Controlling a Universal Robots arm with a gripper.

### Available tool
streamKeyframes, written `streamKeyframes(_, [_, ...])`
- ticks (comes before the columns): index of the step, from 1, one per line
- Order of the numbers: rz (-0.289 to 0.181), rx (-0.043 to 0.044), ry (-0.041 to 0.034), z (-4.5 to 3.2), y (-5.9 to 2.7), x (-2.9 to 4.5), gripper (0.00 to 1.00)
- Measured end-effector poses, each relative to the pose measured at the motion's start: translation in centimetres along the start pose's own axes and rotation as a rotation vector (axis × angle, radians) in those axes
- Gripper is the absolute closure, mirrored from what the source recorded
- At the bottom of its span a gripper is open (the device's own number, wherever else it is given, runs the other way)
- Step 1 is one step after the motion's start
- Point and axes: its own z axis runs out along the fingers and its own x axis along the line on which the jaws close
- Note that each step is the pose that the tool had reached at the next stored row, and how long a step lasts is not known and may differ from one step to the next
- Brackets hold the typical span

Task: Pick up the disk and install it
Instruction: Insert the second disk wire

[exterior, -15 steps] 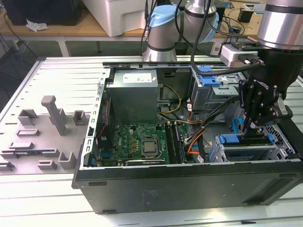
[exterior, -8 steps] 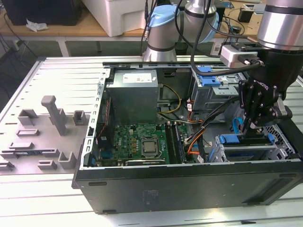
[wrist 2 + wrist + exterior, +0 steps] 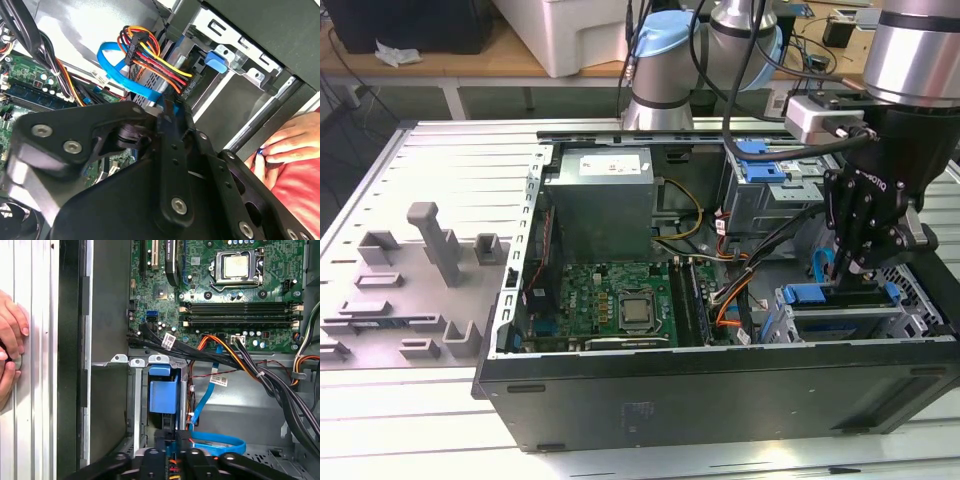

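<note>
The fingers point(image 3: 186, 446) stand narrow, almost closed, at the cabled end of the disk point(image 3: 162, 390), which sits in the drive cage point(image 3: 135, 405) at the case corner; whether they pinch it is hidden. A skewed push could jam the blue carrier in the cage. The blue data cable point(image 3: 220, 445) and power wires point(image 3: 150, 55) crowd beside the cage and could snag. A person's hand point(image 3: 10, 340) rests on the worktop point(image 3: 40, 430) beyond the cage's outer wall

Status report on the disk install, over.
Pincer down inside the computer case, at the drive bay. Blue-framed disk sitting in the bay below it. Blue data cable and power wires crowd the pincer.
</note>
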Motion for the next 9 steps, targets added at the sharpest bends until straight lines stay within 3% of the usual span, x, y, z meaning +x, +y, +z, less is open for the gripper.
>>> streamKeyframes(3, [0.000, 0.0000, 0.0004, -0.01, 0.00, 0.00, 0.64])
streamKeyframes(9, [0.000, 0.0000, 0.0004, -0.01, 0.00, 0.00, 0.64])
